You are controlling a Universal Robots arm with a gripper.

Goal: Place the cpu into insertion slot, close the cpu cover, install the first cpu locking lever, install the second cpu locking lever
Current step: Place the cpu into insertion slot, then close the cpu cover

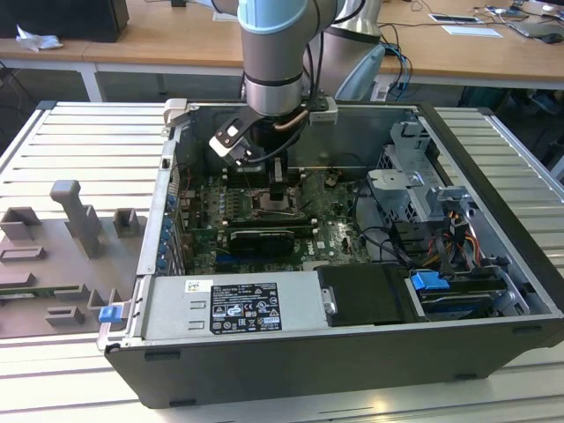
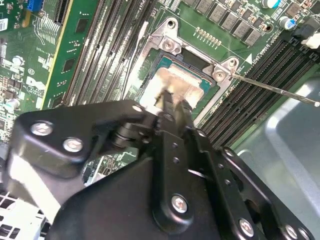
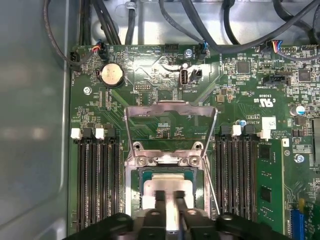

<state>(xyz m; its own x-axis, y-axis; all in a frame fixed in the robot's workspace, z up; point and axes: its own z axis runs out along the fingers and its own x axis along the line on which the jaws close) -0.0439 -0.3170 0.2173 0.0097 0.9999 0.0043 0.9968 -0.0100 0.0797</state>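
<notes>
The cpu (image 3: 167,184) lies flat in the insertion slot (image 3: 141,173) on the green board, its pale metal top (image 2: 187,87) facing up. The cpu cover (image 3: 170,111) is swung open and stands tilted up from the socket's hinge. Two thin locking levers (image 3: 215,145) stand raised at the sides; one lever (image 2: 275,90) sticks out past the memory slots. My gripper (image 3: 170,196) is closing, with its narrow tips (image 2: 169,100) right over the cpu's top, at or just above its surface. In the exterior view the gripper (image 1: 280,189) reaches down into the open computer case.
Black memory slots (image 3: 97,180) flank the socket on both sides. Cables (image 3: 200,25) run along the board's edge. The case wall (image 3: 35,125) lies near one side. In the exterior view, a power supply (image 1: 238,307) and drive cage (image 1: 414,194) fill the case (image 1: 493,264) around the board.
</notes>
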